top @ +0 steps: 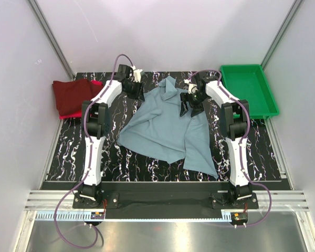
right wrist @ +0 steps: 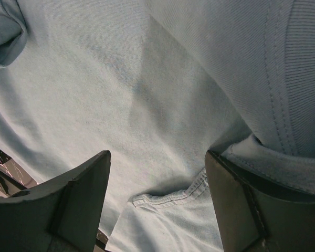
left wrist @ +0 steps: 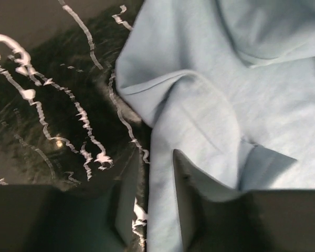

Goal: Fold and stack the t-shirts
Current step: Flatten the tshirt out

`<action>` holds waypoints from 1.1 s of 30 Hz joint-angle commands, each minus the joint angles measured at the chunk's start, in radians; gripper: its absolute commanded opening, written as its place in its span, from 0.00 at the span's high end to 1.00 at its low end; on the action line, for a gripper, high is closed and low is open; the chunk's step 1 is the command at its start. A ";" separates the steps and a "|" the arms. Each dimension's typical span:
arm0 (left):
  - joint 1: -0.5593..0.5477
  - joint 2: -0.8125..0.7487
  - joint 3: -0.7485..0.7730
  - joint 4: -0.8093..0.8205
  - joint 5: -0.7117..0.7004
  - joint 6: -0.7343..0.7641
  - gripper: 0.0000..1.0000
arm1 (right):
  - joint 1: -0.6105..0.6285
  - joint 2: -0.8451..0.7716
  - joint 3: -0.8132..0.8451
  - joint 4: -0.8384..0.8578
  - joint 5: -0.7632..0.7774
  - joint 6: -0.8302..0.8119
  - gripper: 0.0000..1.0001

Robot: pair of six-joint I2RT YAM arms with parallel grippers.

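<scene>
Seemingly at the grasp before a fold, the left gripper (left wrist: pixel 152 160) straddles an edge of the shirt (top: pixel 163 126), jaws apart, while the right gripper (right wrist: pixel 156 157) gapes wide over cloth beneath it; next, both must pinch and lift.

Three t-shirts (top: pixel 163 126), one green tray (top: pixel 249 86), two arms (top: pixel 94 152).

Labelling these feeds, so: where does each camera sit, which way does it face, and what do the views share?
Top external: above and behind the arms, which show whole, looking down over the table.
Left wrist: rides that wrist, looking down past the left hand at the grey-blue t-shirt edge and table.
Right wrist: rides that wrist, looking down past the open right hand onto the same t-shirt.
Shared: all three show that t-shirt.
</scene>
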 commanded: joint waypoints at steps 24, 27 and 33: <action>-0.034 -0.036 -0.003 0.032 0.100 -0.033 0.64 | -0.001 -0.040 0.006 0.011 -0.009 -0.002 0.20; -0.037 -0.025 -0.002 0.027 0.067 -0.028 0.56 | -0.001 -0.040 0.008 0.012 -0.007 -0.003 0.20; -0.042 -0.005 0.000 0.029 0.073 -0.028 0.73 | -0.001 -0.046 -0.005 0.012 -0.004 -0.007 0.20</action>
